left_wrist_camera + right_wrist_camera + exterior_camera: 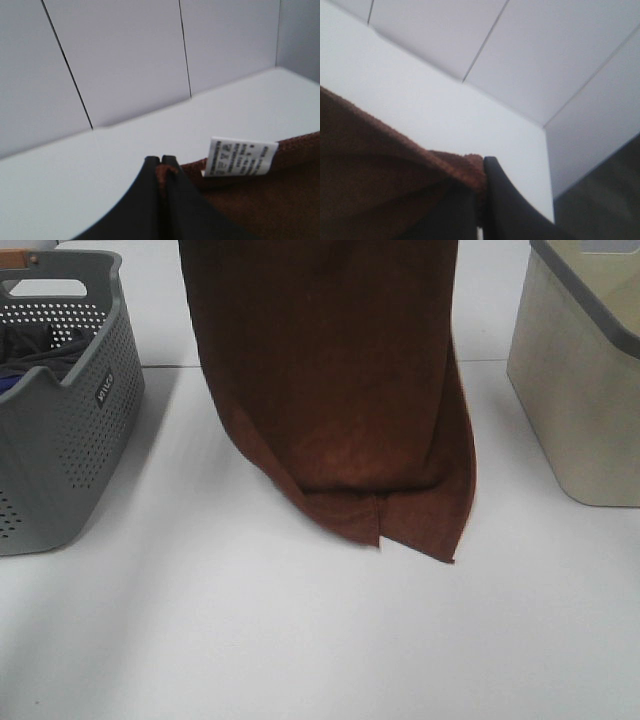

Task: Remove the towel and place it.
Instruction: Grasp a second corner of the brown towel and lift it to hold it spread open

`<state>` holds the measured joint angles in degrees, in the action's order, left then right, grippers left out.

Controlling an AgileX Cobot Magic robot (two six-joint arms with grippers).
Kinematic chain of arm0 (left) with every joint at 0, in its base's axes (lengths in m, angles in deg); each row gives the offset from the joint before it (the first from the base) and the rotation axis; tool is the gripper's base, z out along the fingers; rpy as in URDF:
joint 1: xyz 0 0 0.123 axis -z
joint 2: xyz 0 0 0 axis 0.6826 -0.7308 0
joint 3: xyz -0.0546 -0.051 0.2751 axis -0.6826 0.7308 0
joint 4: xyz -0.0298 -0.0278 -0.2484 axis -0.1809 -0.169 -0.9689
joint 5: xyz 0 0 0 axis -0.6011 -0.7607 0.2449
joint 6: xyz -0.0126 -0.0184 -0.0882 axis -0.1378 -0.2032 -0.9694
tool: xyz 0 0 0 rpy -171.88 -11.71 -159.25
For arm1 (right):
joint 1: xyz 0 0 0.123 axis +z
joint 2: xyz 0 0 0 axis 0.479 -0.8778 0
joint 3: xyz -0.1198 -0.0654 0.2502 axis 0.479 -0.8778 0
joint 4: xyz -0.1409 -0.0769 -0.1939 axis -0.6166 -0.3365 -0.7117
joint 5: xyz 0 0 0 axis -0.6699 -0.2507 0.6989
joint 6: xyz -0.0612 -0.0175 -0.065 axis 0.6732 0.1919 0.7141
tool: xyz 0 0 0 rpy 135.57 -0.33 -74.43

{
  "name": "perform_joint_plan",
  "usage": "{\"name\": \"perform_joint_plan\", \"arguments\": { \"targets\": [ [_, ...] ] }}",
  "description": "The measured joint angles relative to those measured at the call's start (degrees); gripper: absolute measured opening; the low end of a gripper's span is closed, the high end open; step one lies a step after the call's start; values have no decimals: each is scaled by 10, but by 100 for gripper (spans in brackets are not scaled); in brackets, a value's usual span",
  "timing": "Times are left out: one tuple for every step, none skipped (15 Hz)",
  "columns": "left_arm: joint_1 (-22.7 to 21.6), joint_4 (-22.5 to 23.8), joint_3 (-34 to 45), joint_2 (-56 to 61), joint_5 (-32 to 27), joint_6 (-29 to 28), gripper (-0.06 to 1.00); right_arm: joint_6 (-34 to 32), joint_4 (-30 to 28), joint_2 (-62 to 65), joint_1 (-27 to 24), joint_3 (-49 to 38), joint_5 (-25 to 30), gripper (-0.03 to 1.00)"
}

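Observation:
The dark brown towel (335, 390) hangs down the middle of the exterior high view, its lower corners just above or touching the white table (300, 640). Both grippers are above that view's top edge, out of sight there. In the left wrist view my left gripper (162, 161) is shut on the towel's hem (240, 200), beside its small white tag (241, 157). In the right wrist view my right gripper (481, 167) is shut on another corner of the towel (380, 175).
A grey perforated basket (60, 410) with dark clothes stands at the left. A beige bin (580, 390) with a grey rim stands at the right. White panelled walls show behind in both wrist views.

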<state>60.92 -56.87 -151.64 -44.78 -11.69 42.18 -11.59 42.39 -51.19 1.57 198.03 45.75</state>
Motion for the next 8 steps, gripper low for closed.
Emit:
{"name": "perform_joint_plan", "arguments": {
  "targets": [
    [-13,3,-62,2,46,-2,0,50,-34,2,8,66,-74,0],
    [-14,6,-100,4,56,-2,0,65,-39,3,12,96,-85,0],
    [-14,7,-128,7,57,-2,0,70,-40,5,13,124,-81,0],
    [-13,8,-148,10,66,-2,0,74,-41,6,13,138,-66,0],
    [-13,8,-156,13,68,-2,0,76,-41,6,13,142,-45,0],
    [-9,8,-157,13,54,-2,0,77,-40,5,13,142,-22,0],
    [-4,6,-152,11,27,-2,0,77,-38,-1,13,142,3,0],
    [3,3,-142,9,-16,-2,0,77,-34,-9,13,142,32,0]
  ]
}}
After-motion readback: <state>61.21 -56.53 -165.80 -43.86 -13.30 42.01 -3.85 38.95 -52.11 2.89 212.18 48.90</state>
